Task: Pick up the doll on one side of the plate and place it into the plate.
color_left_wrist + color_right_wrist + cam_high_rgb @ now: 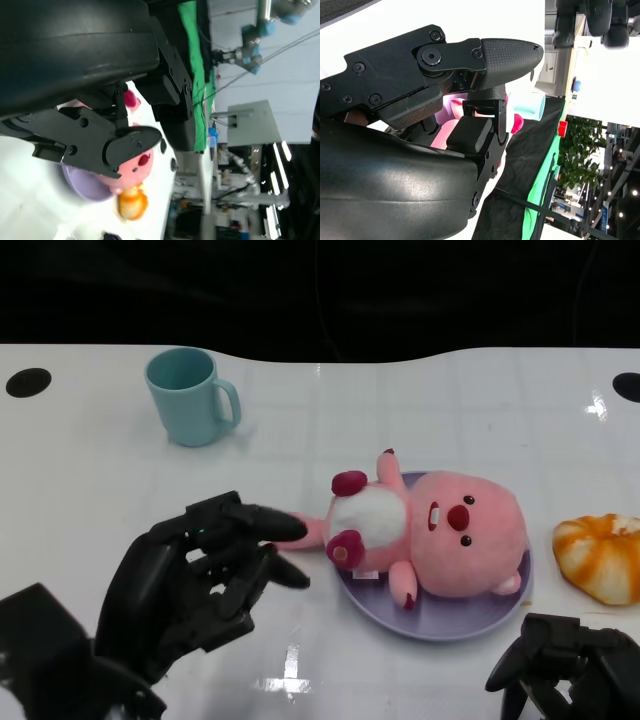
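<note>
Fuzzy pink plush doll (450, 535) with white belly, dark-red paws lies on its back across round glossy lavender plate (450, 622); legs overhang plate's left rim. Left hand (205, 575), matte black, just left of doll: fingers spread, holding nothing, one fingertip reaching near doll's foot; contact unclear. Right hand (565, 665) at lower right, near plate edge, fingers curled down, nothing in them. Smooth teal ceramic mug (190, 395) far left. Orange-and-white glazed bun-shaped toy (602, 555) right of plate. Glossy white table (100, 490).
</note>
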Action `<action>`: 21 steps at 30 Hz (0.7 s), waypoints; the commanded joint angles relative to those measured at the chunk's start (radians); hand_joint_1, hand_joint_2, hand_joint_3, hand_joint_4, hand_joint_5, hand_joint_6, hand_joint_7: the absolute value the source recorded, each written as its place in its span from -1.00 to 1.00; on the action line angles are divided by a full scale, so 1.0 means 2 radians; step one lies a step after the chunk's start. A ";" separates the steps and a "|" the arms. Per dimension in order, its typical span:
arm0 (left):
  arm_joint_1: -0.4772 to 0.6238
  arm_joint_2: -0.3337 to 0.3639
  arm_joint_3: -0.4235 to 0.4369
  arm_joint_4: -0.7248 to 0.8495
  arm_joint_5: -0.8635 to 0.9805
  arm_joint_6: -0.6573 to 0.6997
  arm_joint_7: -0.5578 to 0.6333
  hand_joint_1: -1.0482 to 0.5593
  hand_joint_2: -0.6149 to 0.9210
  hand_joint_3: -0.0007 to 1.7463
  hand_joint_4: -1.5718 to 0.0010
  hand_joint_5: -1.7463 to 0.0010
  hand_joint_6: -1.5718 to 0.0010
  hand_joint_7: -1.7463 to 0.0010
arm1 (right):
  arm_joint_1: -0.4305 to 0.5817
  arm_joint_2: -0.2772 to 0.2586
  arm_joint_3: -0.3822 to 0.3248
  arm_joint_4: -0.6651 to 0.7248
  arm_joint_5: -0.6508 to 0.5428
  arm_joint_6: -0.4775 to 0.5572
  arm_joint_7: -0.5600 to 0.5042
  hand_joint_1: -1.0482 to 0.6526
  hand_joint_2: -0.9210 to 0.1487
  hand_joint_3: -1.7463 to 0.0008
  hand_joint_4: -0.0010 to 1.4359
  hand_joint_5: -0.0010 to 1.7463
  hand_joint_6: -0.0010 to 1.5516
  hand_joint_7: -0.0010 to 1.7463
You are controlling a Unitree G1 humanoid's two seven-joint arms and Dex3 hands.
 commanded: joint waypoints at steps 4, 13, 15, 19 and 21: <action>0.040 0.003 0.006 -0.048 -0.031 0.056 -0.001 0.21 0.51 0.43 -0.14 -0.86 -0.05 -0.65 | 0.001 -0.005 -0.005 -0.006 0.003 0.005 -0.001 -0.90 -1.00 0.53 0.32 0.65 0.21 0.29; 0.068 -0.003 0.022 -0.057 -0.102 0.135 -0.017 0.18 0.35 0.56 -0.24 -1.00 -0.01 -0.95 | 0.001 -0.006 -0.008 -0.004 0.008 0.006 0.003 -0.90 -1.00 0.54 0.32 0.64 0.21 0.28; 0.067 -0.002 0.028 -0.053 -0.121 0.152 -0.025 0.19 0.33 0.57 -0.25 -1.00 -0.04 -0.96 | 0.001 -0.007 -0.009 -0.002 0.008 0.003 0.004 -0.90 -1.00 0.54 0.32 0.63 0.21 0.28; 0.065 0.001 0.031 -0.037 -0.124 0.153 -0.049 0.20 0.32 0.58 -0.26 -1.00 -0.09 -0.93 | -0.001 -0.008 -0.011 0.005 0.007 -0.008 0.008 -0.88 -1.00 0.53 0.32 0.63 0.21 0.28; 0.065 0.002 0.032 -0.028 -0.124 0.152 -0.062 0.20 0.31 0.58 -0.25 -1.00 -0.11 -0.90 | -0.001 -0.008 -0.012 0.007 0.006 -0.010 0.008 -0.89 -1.00 0.53 0.32 0.63 0.21 0.28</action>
